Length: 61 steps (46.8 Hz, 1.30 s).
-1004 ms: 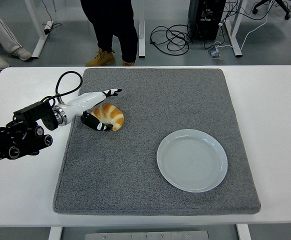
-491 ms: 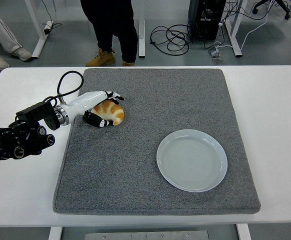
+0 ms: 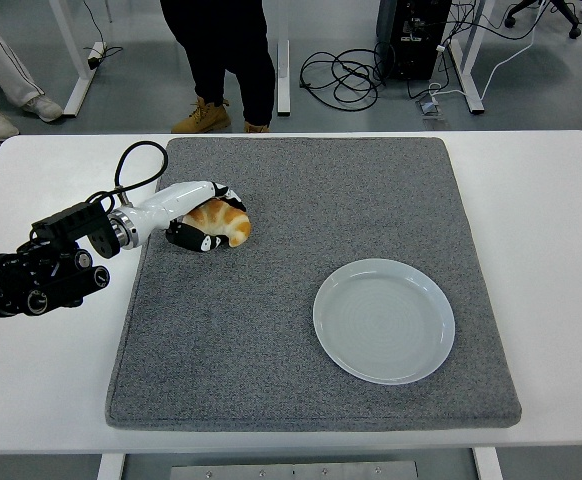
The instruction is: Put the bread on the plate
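Over the last second our left hand (image 3: 203,215) has closed: the index finger that pointed out straight over the bread (image 3: 223,223) is now curled down across its top, and the bread has nudged slightly toward the mat's far edge. We read that as the grasp being made, with the lift and carry yet to come. The fingers wrap the bread from above, the thumb tucked beneath its near side. The bread lies near the grey mat's (image 3: 301,380) left edge, well apart from the empty plate (image 3: 384,320), which sits toward the near right corner.
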### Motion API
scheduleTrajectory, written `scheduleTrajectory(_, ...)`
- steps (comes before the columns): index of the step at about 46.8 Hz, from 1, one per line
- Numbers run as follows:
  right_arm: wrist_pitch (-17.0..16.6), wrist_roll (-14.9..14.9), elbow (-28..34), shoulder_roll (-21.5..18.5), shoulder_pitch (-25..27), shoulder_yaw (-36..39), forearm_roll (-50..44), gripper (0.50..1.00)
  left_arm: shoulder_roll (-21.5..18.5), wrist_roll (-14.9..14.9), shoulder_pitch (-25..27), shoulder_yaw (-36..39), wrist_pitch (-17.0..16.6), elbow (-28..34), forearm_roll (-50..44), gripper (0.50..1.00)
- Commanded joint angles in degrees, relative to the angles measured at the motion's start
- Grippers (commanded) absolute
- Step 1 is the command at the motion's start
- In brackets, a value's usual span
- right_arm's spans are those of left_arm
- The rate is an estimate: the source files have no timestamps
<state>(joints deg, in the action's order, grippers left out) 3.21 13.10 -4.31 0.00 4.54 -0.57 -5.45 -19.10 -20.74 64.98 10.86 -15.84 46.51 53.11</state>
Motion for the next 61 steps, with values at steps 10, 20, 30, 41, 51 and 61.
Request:
scheduleTrajectory(10,0.0,0.0,0.0,0.0,0.0,0.0,0.0,1.000,-1.0,-3.1,0.5,0.3,0.9,0.5,0.0,0.500)
scheduleTrajectory(20,0.0,0.0,0.0,0.0,-0.1,0.0,0.0,1.000,-1.1,-3.0,2.4,0.1,1.6,0.8,0.0,0.500)
scheduleTrajectory(30,0.0,0.0,0.0,0.0,-0.1,0.0,0.0,1.000,-1.8,-2.3,12.1,0.3,10.1,3.5,-4.0,0.500)
scheduleTrajectory(41,0.0,0.0,0.0,0.0,-0.1,0.0,0.0,1.000,4.1,1.4,20.1,0.5,13.1,3.7,-4.7,0.500)
scheduleTrajectory(51,0.0,0.0,0.0,0.0,-0.1,0.0,0.0,1.000,10.9,4.6,21.3,0.7,13.1,3.7,-4.4,0.500)
scheduleTrajectory(61,0.0,0.0,0.0,0.0,-0.1,0.0,0.0,1.000,16.3,6.3,21.3,1.8,12.8,3.7,-3.7,0.500)
